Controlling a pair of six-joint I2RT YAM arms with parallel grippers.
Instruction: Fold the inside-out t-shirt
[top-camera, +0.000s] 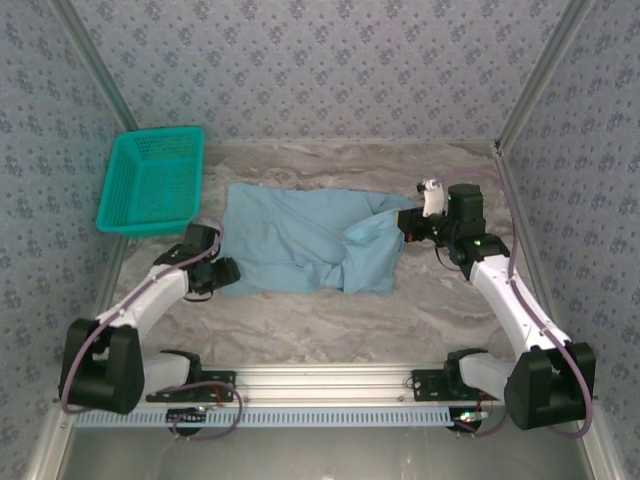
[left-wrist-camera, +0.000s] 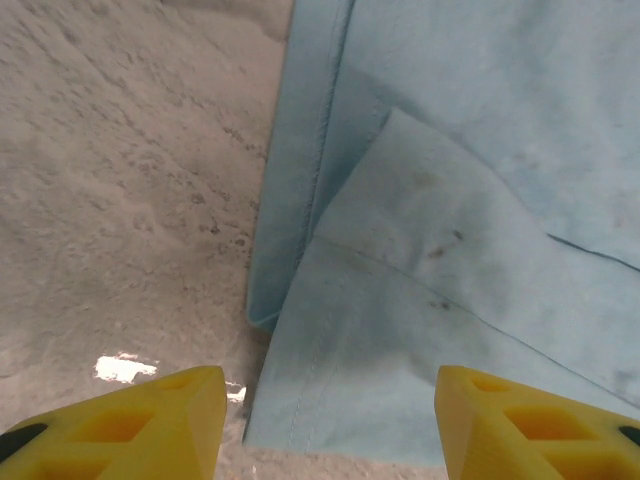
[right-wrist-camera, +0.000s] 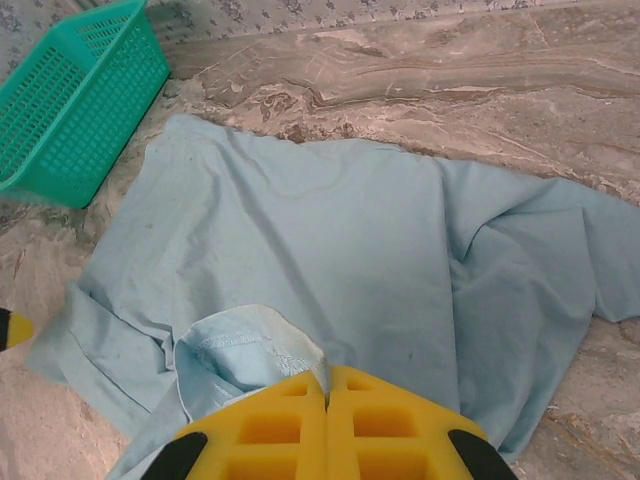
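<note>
A light blue t-shirt (top-camera: 300, 240) lies spread on the marble-patterned table (top-camera: 330, 320), just to the right of the teal basket (top-camera: 150, 180). Its long axis runs sideways, away from the basket, and its right part is bunched.

The left gripper (left-wrist-camera: 330, 388) hovers just in front of the basket's near right corner with its yellow fingers apart and nothing between them. In its wrist view, a stitched corner of the shirt lies flat directly below and ahead of the gap, with a second layer of cloth lapped over it.

The right gripper (right-wrist-camera: 328, 378) sits on the far side of the shirt from the basket, well apart from it. Its fingers are pressed together on a pale, curled fold of the cloth, and the overhead view shows the fabric drawn up in a ridge toward it.

The fold appears barely begun. The shirt is mostly one flat sheet, and its rumpled end is on the side away from the basket. The left arm is much nearer the loose corner on the basket side, so any grasp there looks like its job: a short drop straight down onto the edge. The risk is pinching only one of the two overlapped layers.
</note>
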